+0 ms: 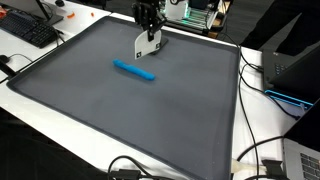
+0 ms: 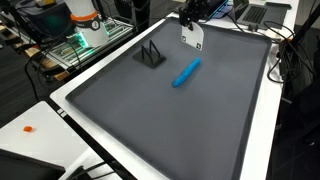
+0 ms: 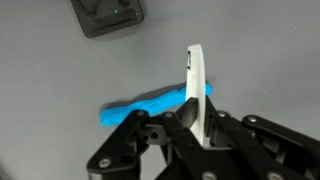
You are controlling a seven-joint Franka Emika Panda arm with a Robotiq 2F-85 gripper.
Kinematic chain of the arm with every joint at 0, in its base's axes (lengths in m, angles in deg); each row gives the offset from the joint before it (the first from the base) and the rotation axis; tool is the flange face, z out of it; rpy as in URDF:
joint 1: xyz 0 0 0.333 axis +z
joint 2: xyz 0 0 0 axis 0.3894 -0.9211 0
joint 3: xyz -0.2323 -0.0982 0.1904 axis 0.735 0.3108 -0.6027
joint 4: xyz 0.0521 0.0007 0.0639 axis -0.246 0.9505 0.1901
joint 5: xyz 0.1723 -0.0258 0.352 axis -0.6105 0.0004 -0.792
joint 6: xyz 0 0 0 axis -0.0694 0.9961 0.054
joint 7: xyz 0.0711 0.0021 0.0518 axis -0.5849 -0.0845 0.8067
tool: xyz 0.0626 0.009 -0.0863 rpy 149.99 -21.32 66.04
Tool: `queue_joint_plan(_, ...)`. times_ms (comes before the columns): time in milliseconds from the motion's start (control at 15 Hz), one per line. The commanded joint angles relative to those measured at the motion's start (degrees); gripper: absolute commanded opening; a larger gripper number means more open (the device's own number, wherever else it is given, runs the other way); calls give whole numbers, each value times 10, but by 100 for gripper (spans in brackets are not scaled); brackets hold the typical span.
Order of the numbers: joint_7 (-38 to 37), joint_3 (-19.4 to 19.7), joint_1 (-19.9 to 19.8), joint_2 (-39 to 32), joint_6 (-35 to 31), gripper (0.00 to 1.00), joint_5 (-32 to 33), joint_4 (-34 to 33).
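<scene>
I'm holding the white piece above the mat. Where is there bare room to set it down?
The large grey mat is bare from the blue stick out to its near rim in both exterior views: the widest patch. Crowded: the far strip, where the gripper holds the white flat plate near the stick and the small black stand.

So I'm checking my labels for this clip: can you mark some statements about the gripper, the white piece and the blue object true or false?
1. The gripper is shut on the white flat piece. True.
2. The blue object lies on the grey mat. True.
3. The gripper holds the blue object. False: it lies free on the mat.
4. The white flat piece lies flat on the mat. False: it is held upright in the gripper.
5. The black stand is apart from the blue object. True.
</scene>
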Motion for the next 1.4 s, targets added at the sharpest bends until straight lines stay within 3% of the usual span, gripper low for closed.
queue_joint_plan(0,43,6,8,-4,-6,2,-4,-2)
queue_joint_plan(600,196,3,15,-42,1,2,11,-30)
queue_joint_plan(1333,210,19,22,-122,6,2,33,-102)
